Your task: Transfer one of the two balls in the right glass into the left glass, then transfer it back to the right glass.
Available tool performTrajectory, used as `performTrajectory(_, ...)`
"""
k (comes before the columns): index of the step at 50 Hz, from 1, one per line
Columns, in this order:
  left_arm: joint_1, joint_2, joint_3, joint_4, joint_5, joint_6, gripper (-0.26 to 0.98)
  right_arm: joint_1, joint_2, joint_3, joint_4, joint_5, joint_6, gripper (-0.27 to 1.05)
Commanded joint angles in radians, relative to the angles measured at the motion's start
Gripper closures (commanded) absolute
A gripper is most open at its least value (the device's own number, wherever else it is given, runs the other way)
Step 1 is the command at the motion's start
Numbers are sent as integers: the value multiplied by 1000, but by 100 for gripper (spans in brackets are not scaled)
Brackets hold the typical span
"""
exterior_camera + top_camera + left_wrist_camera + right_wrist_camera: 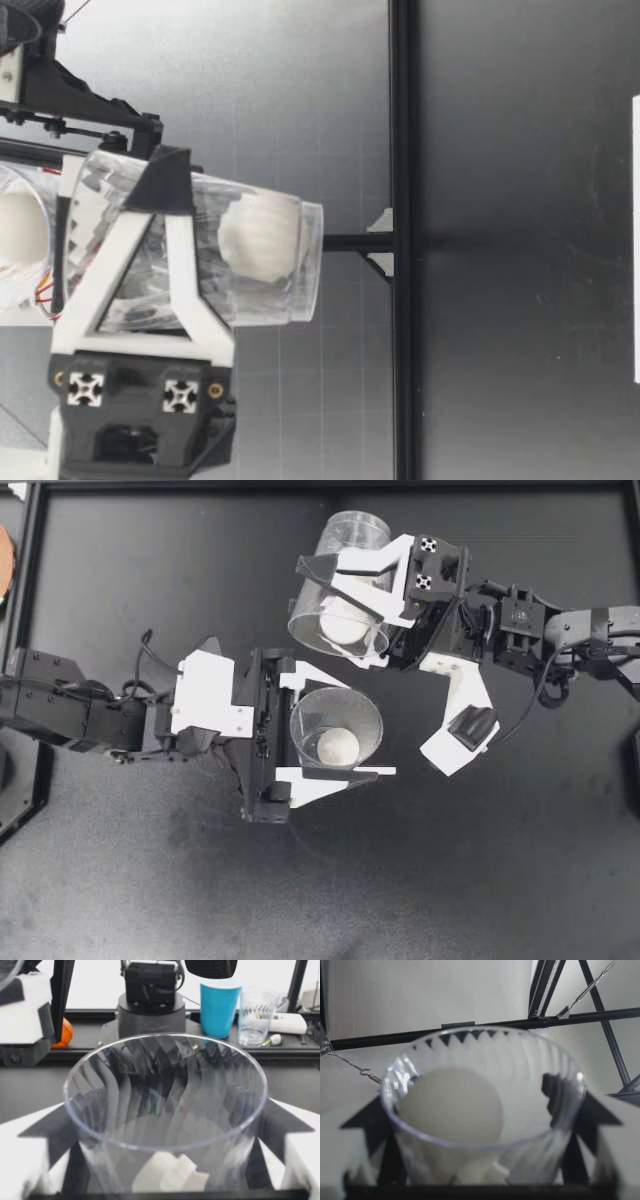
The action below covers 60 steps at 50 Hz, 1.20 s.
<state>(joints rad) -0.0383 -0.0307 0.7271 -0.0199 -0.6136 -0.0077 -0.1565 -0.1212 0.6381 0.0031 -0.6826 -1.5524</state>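
Table (150, 580) — left hand (362, 730) tight on left glass (372, 712), right hand (338, 610) on right glass (352, 530), 1 ball (337, 745) in left, 2 in right.

Three glasses (372, 712) (352, 528) (257, 1015), three balls (337, 746) (345, 623), two tools (350, 727) (340, 610), one blue cup (220, 1007), one orange object (66, 1032).

I work in a robotics lab: black table (150, 880), black frame rail (403, 350), an arm base (150, 1015) beside a blue cup (220, 1007).

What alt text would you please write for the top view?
My left gripper holds an upright clear glass with one white ball inside, while my right gripper holds a tilted glass beside it, two more balls inside.
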Motion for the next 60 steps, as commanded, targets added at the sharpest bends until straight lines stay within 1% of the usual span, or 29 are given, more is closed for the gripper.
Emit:
performTrajectory(1,-2,-11,-26,-2,-5,-2,2,-5,-12,-18,3,-11,2,5)
performTrajectory(6,-2,-11,-26,-3,-3,-2,2,-5,-11,-18,8,-11,14,6)
performTrajectory(9,-2,-11,-26,-3,-3,-2,2,2,-11,-18,41,-11,46,6)
performTrajectory(15,-2,-11,-23,-3,-3,-3,2,40,-18,-21,224,-3,201,6)
performTrajectory(17,-2,-12,-23,-3,-2,-3,2,46,-25,-18,255,5,247,6)
performTrajectory(28,-2,-25,-14,-3,-2,5,2,61,-74,34,270,46,414,6)
performTrajectory(32,-2,-34,-8,-2,-2,17,2,60,-110,69,270,43,468,6)
performTrajectory(37,-2,-54,18,3,-2,17,2,60,-173,123,273,43,482,6)
performTrajectory(44,-2,-126,97,9,2,25,2,60,-290,227,322,52,495,6)
performTrajectory(48,-2,-187,144,23,-2,44,2,66,-344,275,362,77,545,6)
performTrajectory(51,-2,-238,169,34,2,94,2,75,-365,299,377,103,618,6)
performTrajectory(55,6,-307,192,29,3,212,2,94,-374,319,376,124,753,6)
performTrajectory(58,26,-347,198,18,3,291,2,114,-373,330,376,140,890,6)
performTrajectory(60,41,-367,198,0,3,348,2,124,-368,334,371,138,963,6)
